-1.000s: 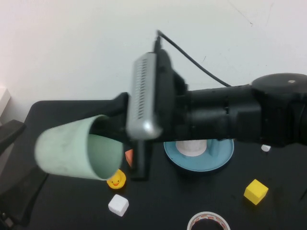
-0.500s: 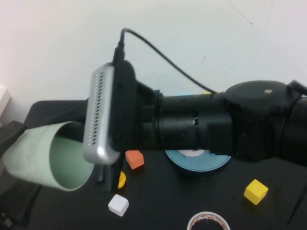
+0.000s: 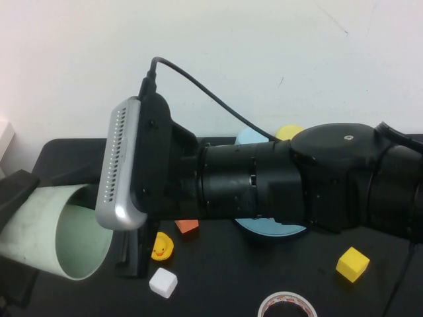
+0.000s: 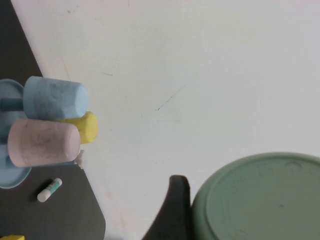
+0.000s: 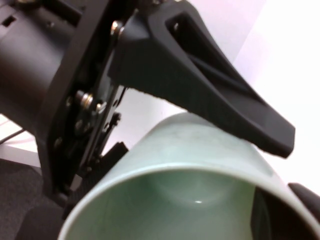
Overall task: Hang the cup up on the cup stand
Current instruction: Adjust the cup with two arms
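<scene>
1. Cup (image 3: pixel 56 231) now sits low at the far left of the high view, lying sideways above the surface (image 3: pixel 218 290) with its mouth toward the camera; a second ago it hung higher and nearer the middle.
2. Left end effector (image 5: pixel 220 150) is open around the cup, one black finger (image 5: pixel 200 90) across its outer wall.
3. Right end effector (image 3: pixel 132 254) is at the cup's mouth; its grip cannot be told.
4. Right arm (image 3: pixel 264 185) has swung left, now covering most of the cup stand (image 3: pixel 271 228).
5. Duck (image 3: pixel 160 247), partly hidden half a second ago, shows fully beside the white cube (image 3: pixel 162 282).
</scene>
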Controlling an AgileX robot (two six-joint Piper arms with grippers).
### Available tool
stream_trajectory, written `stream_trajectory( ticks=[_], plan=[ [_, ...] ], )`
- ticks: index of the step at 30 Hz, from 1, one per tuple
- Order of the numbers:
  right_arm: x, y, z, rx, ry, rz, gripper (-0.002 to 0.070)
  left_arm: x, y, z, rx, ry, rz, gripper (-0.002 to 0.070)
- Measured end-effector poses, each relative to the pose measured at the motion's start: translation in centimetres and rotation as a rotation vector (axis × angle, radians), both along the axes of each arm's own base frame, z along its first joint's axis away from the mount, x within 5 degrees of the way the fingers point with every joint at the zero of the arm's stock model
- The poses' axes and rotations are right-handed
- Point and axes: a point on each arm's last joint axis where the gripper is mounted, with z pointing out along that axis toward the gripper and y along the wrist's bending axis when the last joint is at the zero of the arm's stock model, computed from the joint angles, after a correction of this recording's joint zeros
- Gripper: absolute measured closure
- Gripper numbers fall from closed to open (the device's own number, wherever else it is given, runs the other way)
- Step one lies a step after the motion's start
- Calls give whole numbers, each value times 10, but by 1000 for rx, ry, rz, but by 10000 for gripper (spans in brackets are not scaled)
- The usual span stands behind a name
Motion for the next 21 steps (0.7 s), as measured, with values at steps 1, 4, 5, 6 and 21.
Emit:
stream_trajectory(
  ticks=[1,4,5,6,21],
  plan=[
    [0,0,0,0,1,-1,653,0,0,0,1,-1,2,68],
    [0,0,0,-1,1,-3,653,0,0,0,0,-1,5,69],
    [0,0,0,-1,1,-3,653,0,0,0,0,-1,5,69],
    [0,0,0,-1,1,-5,653,0,0,0,0,-1,5,69],
    [-1,2,-1,-5,0,0,519,0,1,0,32,-19,10,99]
  ],
)
